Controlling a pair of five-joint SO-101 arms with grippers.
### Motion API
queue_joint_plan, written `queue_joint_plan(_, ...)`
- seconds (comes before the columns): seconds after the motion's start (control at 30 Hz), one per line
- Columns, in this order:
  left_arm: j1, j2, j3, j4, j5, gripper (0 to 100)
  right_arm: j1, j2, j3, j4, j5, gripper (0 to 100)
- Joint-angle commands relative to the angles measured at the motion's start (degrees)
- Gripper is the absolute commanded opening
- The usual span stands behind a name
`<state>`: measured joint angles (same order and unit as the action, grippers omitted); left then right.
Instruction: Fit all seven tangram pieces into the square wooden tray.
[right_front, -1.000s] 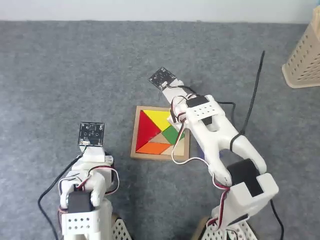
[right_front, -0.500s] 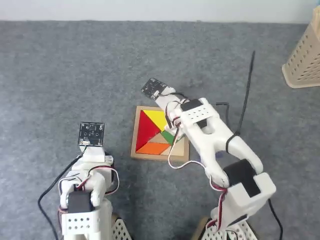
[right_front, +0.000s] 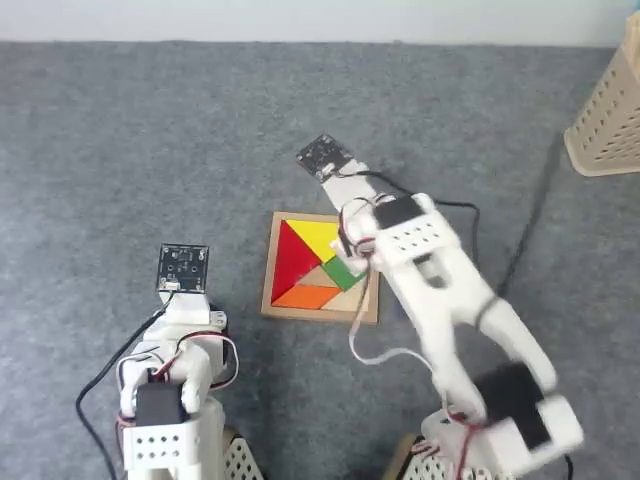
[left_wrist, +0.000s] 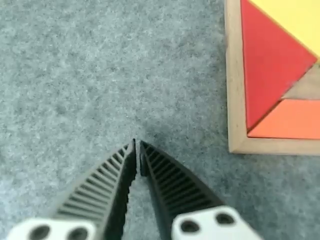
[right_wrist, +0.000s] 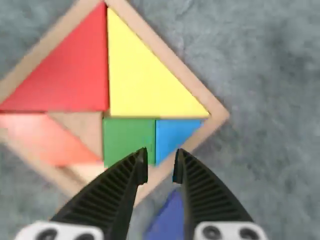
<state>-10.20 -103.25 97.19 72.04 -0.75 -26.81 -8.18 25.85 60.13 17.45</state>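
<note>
The square wooden tray (right_front: 268, 272) lies mid-table. In it are red (right_front: 290, 262), yellow (right_front: 316, 238), orange (right_front: 305, 296), green (right_front: 342, 272) and light blue pieces. In the right wrist view my right gripper (right_wrist: 160, 156) hangs over the tray's (right_wrist: 172, 65) near edge, narrowly open, above the green square (right_wrist: 127, 137) and light blue triangle (right_wrist: 175, 132). A dark blue piece (right_wrist: 167, 220) lies just outside the rim, under the fingers. My left gripper (left_wrist: 137, 146) is shut over bare carpet beside the tray corner (left_wrist: 232, 100).
A wicker basket (right_front: 610, 110) stands at the far right edge. The left arm (right_front: 180, 340) sits at the front left. Black cables trail over the grey carpet behind the right arm (right_front: 440, 300).
The right arm swung its wrist left over the tray, then back right to where it began. The left arm stayed still.
</note>
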Motion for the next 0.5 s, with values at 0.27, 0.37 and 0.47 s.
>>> queue_joint_plan(0.27,-0.1,-1.0,-0.7,0.3,0.5,1,10.0,-13.2,18.0,7.7,7.8,14.6)
queue_joint_plan(0.37,-0.1,-1.0,-0.7,0.3,0.5,1,9.9,-14.4,23.5,2.8,8.1,18.1)
queue_joint_plan(0.47,-0.1,-1.0,-0.7,0.3,0.5,1,7.6,-16.2,26.9,0.1,8.8,18.3)
